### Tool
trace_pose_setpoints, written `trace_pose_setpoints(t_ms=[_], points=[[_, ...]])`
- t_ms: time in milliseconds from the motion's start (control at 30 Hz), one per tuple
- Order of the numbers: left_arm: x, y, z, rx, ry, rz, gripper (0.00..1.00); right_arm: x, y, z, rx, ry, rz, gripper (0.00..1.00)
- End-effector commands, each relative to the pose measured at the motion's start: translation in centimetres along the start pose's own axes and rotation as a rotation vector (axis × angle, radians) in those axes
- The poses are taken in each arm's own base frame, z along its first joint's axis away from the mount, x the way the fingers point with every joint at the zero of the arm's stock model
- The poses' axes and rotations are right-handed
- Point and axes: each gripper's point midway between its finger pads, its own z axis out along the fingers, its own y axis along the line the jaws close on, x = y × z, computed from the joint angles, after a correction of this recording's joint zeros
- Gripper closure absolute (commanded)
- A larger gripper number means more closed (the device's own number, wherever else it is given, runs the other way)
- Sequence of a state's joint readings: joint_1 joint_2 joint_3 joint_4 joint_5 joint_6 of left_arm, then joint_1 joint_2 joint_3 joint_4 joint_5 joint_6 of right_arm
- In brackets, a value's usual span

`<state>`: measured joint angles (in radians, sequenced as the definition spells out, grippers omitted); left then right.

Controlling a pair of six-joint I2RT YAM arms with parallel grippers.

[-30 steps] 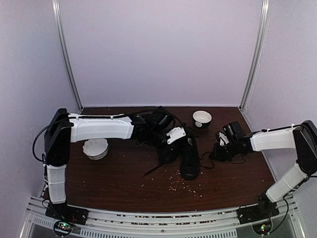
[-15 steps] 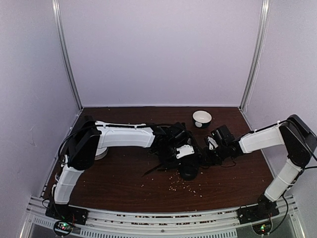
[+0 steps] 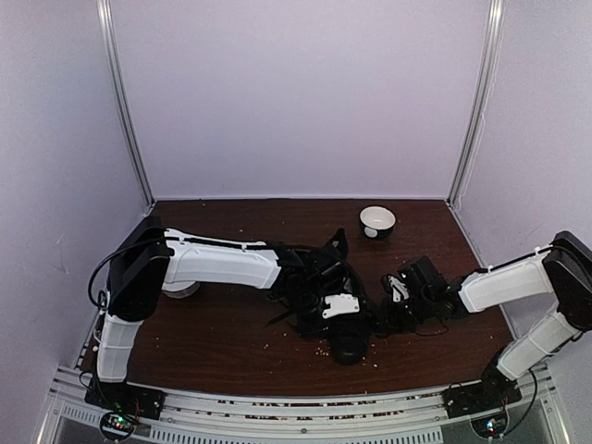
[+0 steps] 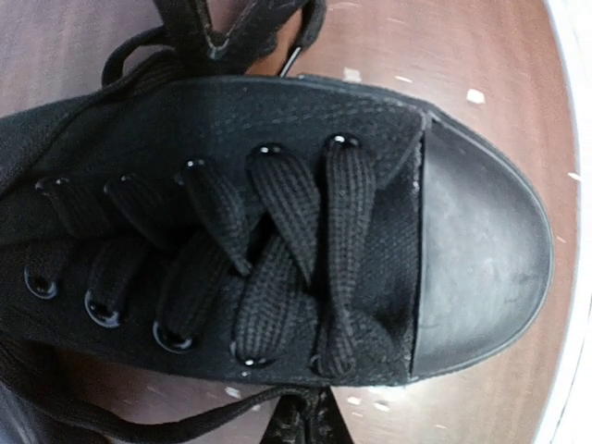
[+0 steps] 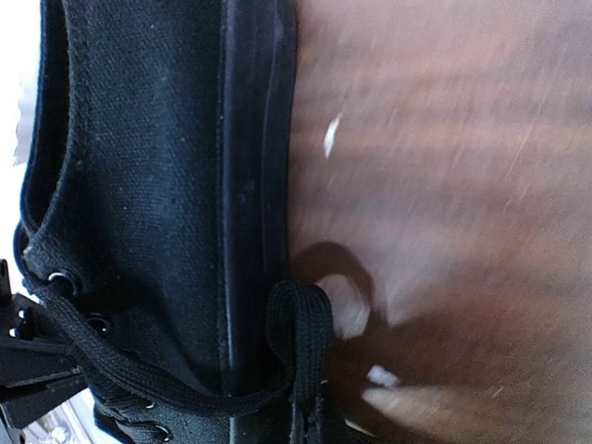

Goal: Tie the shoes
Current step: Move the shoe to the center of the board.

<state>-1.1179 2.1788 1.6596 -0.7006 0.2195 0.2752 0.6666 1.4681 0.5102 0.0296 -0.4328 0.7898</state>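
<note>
Shoes (image 3: 350, 344) mid counter (image 3: 203, 356), L arm (image 3: 222, 262) & R arm (image 3: 499, 282) meeting over them.
L jaws & R jaws both shut; can't tell if gripping anything. L wrist cam sits over one shoe's laced toe; R cam shows shoe side w/ lace (image 5: 296, 324) alongside. White bowl (image 3: 376, 221) at back.

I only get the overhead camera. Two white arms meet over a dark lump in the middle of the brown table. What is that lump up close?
Observer: The left wrist camera looks straight down on a black canvas sneaker, with flat black laces crossed through every eyelet in view.
Operator: Is there a bow?
Observer: None shows there. A thin loose lace end trails along the brown wooden table beside the shoe.
Operator: And the other arm's camera?
Observer: The right wrist camera is rather blurred. It shows a sneaker's side, with a lace loop hanging over the black rubber sole band.
</note>
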Motion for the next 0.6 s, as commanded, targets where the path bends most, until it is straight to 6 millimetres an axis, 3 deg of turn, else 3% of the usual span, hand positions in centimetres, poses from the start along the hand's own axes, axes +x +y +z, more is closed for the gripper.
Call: trace_pose_setpoints(t_ms=[0, 133, 267, 400, 433, 567], points=[[-3.3, -0.9, -2.8, 0.007, -0.15, 0.069, 1.0, 2.5, 2.9, -0.5, -0.104, 0.063, -0.017, 1.0], [-2.8, -1.2, -2.9, 0.001, -0.138, 0.061, 1.0, 3.6, 2.8, -1.1, -0.084, 0.086, -0.041, 1.0], [-1.9, -1.0, -4.1, -0.044, -0.126, 0.04, 1.0, 3.6, 1.3, -2.5, 0.019, 0.079, -0.094, 1.0], [-1.0, -0.2, -6.7, -0.101, -0.137, -0.01, 1.0, 3.4, -0.5, -4.6, 0.147, 0.087, -0.154, 1.0], [-0.8, 0.6, -8.4, -0.138, -0.144, -0.055, 1.0, 2.5, -1.3, -6.2, 0.227, 0.073, -0.191, 1.0], [-0.7, 2.2, -11.9, -0.23, -0.176, -0.12, 1.0, 1.5, -2.3, -9.3, 0.343, 0.048, -0.247, 1.0]])
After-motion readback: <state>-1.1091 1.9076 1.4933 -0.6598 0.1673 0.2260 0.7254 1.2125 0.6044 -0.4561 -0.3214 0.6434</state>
